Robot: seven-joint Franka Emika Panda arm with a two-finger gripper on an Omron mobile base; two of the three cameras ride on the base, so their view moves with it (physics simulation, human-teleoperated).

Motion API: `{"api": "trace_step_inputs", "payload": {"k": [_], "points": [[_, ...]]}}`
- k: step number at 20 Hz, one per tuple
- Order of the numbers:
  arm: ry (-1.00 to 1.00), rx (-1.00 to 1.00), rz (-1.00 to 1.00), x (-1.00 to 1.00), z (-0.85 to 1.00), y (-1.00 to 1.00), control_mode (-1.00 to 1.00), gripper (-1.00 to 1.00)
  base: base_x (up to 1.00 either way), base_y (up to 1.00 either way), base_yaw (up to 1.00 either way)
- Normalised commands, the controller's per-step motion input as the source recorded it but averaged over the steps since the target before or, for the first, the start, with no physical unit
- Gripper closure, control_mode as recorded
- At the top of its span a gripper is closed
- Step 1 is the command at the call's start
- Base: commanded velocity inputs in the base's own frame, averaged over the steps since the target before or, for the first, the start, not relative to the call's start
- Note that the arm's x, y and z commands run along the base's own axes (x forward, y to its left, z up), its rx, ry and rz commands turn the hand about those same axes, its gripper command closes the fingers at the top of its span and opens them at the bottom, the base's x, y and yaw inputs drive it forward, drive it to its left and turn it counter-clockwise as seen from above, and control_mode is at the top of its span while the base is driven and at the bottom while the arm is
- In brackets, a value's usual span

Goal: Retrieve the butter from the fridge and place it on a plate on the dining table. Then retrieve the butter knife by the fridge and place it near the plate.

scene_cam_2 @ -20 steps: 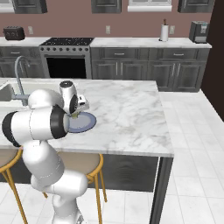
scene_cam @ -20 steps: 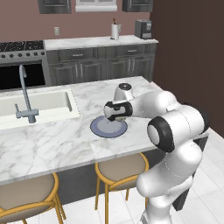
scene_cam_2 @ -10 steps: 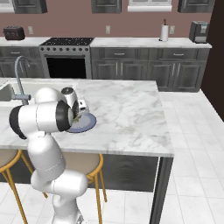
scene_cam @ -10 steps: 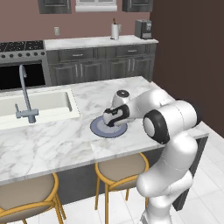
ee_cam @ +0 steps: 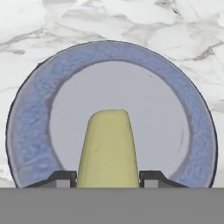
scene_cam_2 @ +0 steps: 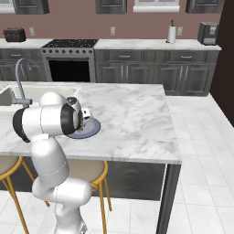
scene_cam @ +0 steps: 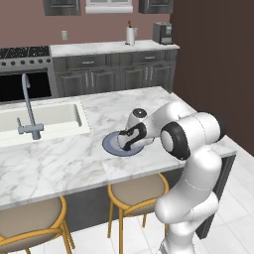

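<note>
Hand [ee_cam: 107,178] sits low over the plate [ee_cam: 30,131], its 2 fingers [ee_cam: 61,178] clamped on the butter [ee_cam: 108,151], stick pointing ahead over the plate's centre. Plate lies flat on the marble bench [scene_cam: 59,163], directly under the hand [scene_cam: 126,144].

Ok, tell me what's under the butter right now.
The plate lies directly under the butter, on the dining table. The end effector grips the butter; the stick covers part of the plate's centre, so contact can't be judged.
</note>
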Motion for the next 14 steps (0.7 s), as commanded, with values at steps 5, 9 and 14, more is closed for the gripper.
{"api": "trace_step_inputs", "payload": {"k": [5,9,14], "points": [[-0.07,0.00,0.00,0.00,-0.20,0.00,-1.00,1.00,0.00,0.00,0.00],[-0.02,0.00,0.00,0.00,-0.01,0.00,-1.00,1.00,0.00,0.00,0.00],[0.00,0.00,0.00,0.04,0.00,0.00,-1.00,1.00,0.00,0.00,0.00]]}}
